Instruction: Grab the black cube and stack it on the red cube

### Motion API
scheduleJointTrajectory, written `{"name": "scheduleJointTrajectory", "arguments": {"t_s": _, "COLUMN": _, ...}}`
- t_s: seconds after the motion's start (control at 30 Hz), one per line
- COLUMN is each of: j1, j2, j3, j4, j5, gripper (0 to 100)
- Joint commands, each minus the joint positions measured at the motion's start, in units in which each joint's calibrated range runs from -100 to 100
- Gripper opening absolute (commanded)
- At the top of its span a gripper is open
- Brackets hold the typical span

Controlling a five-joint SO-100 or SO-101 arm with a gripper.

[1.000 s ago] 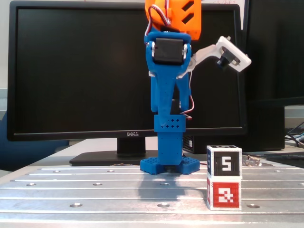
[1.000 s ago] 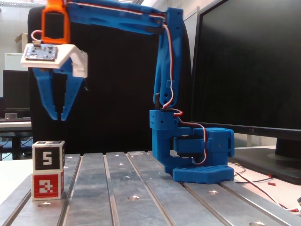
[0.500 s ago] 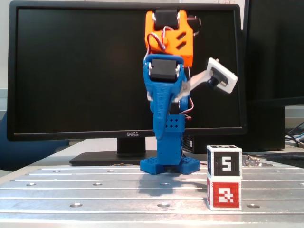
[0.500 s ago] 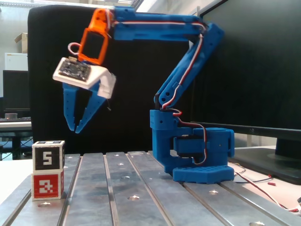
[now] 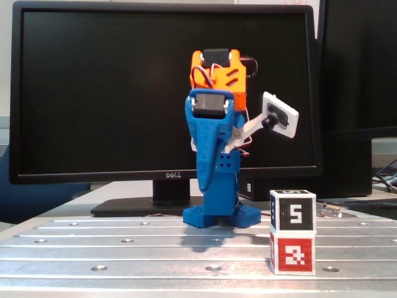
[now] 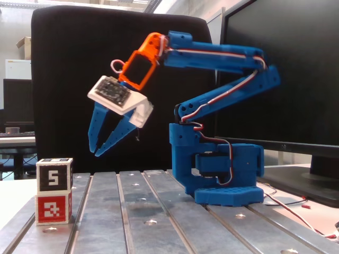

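Two cubes stand nearest the camera in both fixed views, the black cube sitting squarely on top of the red cube on the slatted metal table. In the side-on fixed view the stack, black cube over red cube, lies below the gripper and a little to its left, clear of the fingertips with open air between. That view alone shows the two blue fingers shut together, holding nothing, and pointing down and to the left. The front-on view shows one blue finger in front of the arm; there only the white wrist camera juts out to the right. Seen from the side, the arm folds back on itself: the lower link leans away from the gripper, the upper link reaches forward nearly level, and the orange wrist tips downward. Farthest back, the blue base sits bolted to the table before a dark monitor.
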Motion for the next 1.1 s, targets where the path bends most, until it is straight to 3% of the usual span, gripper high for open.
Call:
{"name": "scheduleJointTrajectory", "arguments": {"t_s": 0.0, "j1": 0.41, "j2": -6.92, "j3": 3.11, "j4": -0.66, "j5": -0.24, "gripper": 1}}
{"name": "scheduleJointTrajectory", "arguments": {"t_s": 0.4, "j1": 0.41, "j2": -32.65, "j3": 17.41, "j4": 3.79, "j5": -0.29, "gripper": 1}}
{"name": "scheduleJointTrajectory", "arguments": {"t_s": 1.07, "j1": 0.19, "j2": -32.91, "j3": 27.90, "j4": 3.62, "j5": -0.29, "gripper": 1}}
